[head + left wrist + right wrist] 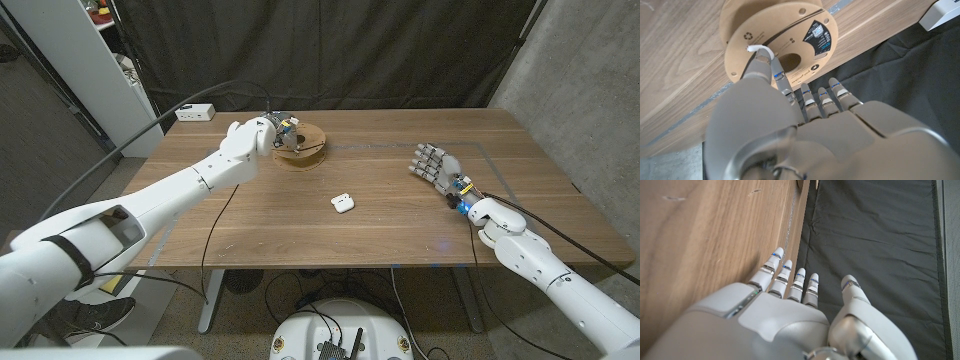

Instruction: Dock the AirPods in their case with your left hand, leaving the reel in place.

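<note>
I am holding my left hand [262, 135] over the near rim of the reel [303, 145], at the far side of the table [400, 230]. In the left wrist view a small white piece [760, 49] is showing at the tip of the raised thumb and finger; I am judging it to be an AirPod pinched there, though the pinch itself is partly hidden. The other fingers [822, 100] are lying extended and holding nothing. The case [342, 204] is sitting near the table's middle, well apart from this hand, lid apparently closed. I cannot tell whether anything is docked in it. Docking is therefore not yet done; the carry to the case is what remains. The reel is sitting flat. My right hand [432, 163] is waiting with fingers spread, holding nothing, towards the table's right side.
</note>
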